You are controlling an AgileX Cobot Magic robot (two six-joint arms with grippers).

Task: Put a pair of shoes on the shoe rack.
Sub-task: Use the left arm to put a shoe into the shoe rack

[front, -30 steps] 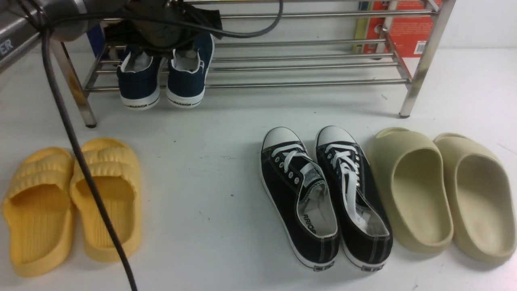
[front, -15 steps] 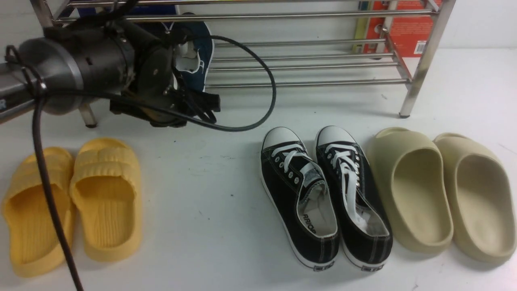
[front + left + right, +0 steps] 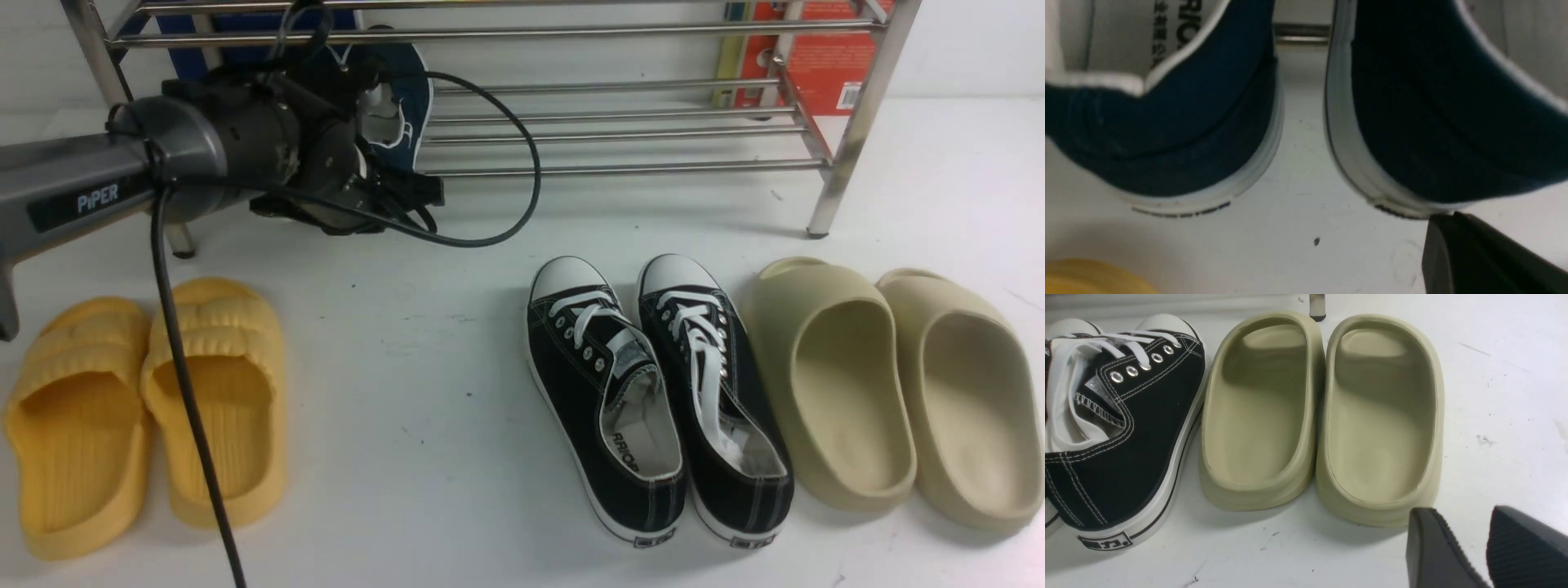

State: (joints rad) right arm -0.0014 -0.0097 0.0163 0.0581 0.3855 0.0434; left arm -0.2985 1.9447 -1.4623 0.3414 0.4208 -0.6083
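Note:
The pair of shoes, navy slip-ons with white soles, rests on the lower tubes of the steel shoe rack, at its left end. In the front view my left arm hides most of the pair; only part of one shoe shows. The left wrist view looks at both heels, one shoe beside the other, with a rack tube behind them. My left gripper is shut on nothing, its tip right at one heel's sole. My right gripper stands open over the floor, holding nothing.
On the white floor in front of the rack lie yellow slides, black lace-up sneakers and beige slides. A red box stands behind the rack's right end. The left arm's black cable hangs across the yellow slides.
My left arm has dropped from above the navy shoes to low in front of their heels, and its jaws have shut. The other shoes have not moved.

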